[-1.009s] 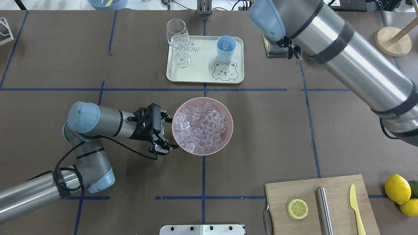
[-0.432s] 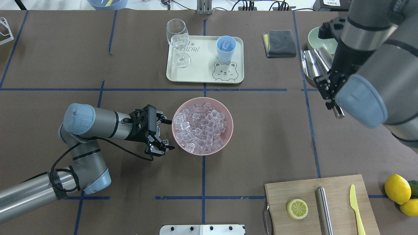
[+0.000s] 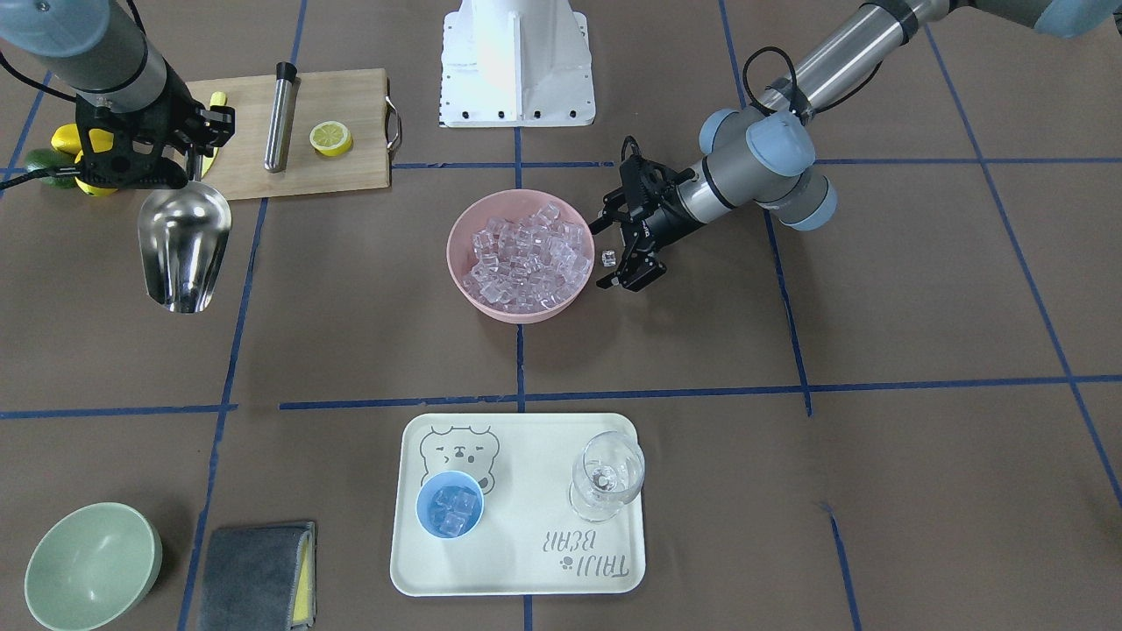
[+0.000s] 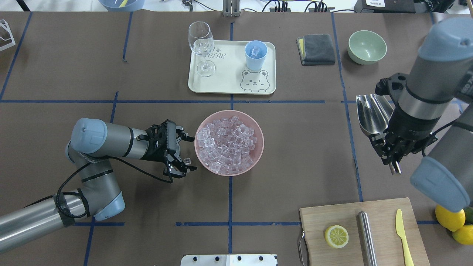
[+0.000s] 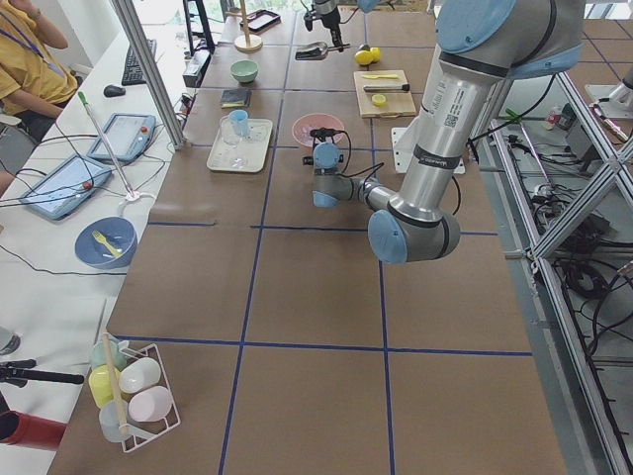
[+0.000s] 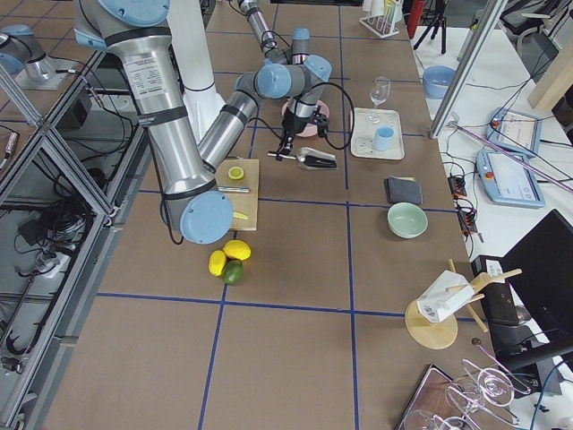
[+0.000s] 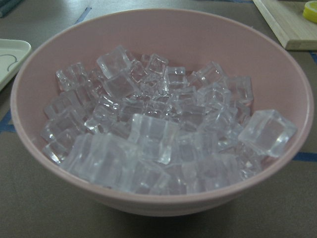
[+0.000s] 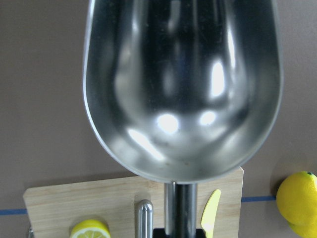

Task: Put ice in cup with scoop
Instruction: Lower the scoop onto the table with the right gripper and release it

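Note:
The pink bowl (image 4: 258, 127) full of ice (image 4: 227, 144) stands mid-table; the ice also shows in the front view (image 3: 526, 258) and the left wrist view (image 7: 148, 134). My left gripper (image 4: 190, 153) is open just left of the bowl. One loose cube (image 3: 608, 258) sits between its fingers. My right gripper (image 4: 390, 149) is shut on the handle of the steel scoop (image 4: 371, 114) and holds it above the table at the right. The scoop's trough (image 8: 183, 89) is empty. The light-blue cup (image 4: 255, 54) stands on the tray with a few cubes inside.
The cream tray (image 4: 225, 83) also bears a stemmed glass (image 4: 201, 40). A grey cloth (image 4: 317, 48) and a green bowl (image 4: 367, 47) are at the far right. The cutting board (image 4: 321, 214) holds a lemon half, a steel cylinder (image 4: 366, 236) and a yellow knife. Lemons (image 4: 449, 218) lie beside it.
My right arm has swung the scoop from the far side near the tray to the right and nearer. My left gripper has drawn back slightly from the bowl, and a cube now shows between its fingers.

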`<state>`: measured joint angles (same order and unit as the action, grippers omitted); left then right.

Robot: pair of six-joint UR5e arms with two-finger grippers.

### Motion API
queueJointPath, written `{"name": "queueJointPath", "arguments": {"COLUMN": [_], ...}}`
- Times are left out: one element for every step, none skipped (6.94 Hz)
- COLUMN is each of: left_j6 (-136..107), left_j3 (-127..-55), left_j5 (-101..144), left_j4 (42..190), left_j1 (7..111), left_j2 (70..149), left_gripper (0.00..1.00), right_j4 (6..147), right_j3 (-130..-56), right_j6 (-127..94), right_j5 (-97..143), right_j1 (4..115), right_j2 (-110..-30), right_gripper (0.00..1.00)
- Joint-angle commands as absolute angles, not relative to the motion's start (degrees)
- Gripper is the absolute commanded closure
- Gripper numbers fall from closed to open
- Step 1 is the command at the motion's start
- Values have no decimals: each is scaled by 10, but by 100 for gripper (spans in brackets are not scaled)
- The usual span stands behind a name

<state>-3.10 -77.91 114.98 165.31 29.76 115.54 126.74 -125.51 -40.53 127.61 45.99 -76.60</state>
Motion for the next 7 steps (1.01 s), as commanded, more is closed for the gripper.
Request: {"name": "queueJointPath", "arguments": {"left_j6": [-31, -31, -31, -31, -31, -31, -31], "left_j3": [-779, -779, -779, -779, -779, -779, -779], "left_j5": [1150, 1150, 1150, 1150, 1150, 1150, 1150], "left_j4": [1653, 1653, 1653, 1653, 1653, 1653, 1653], "left_j1": [297, 296, 296, 296, 296, 295, 295], "left_j2": [1155, 1156, 1156, 1156, 1156, 1156, 1156], "left_gripper": [0, 0, 0, 0, 0, 0, 0], "right_j4": [1039, 949, 877, 849, 846, 847, 847], "right_j3": [-1231, -1196, -1154, -1131, -1123, -1122, -1122], "right_j6": [-512, -552, -596, -625, -621, -619, -618], "right_j5": [1252, 1252, 1252, 1252, 1249, 1245, 1245], "right_j1": [411, 403, 394, 385, 381, 377, 376], "right_j2": [-885, -913, -916, -915, -914, -912, -910], "right_gripper": [100, 100, 100, 100, 100, 100, 82]}}
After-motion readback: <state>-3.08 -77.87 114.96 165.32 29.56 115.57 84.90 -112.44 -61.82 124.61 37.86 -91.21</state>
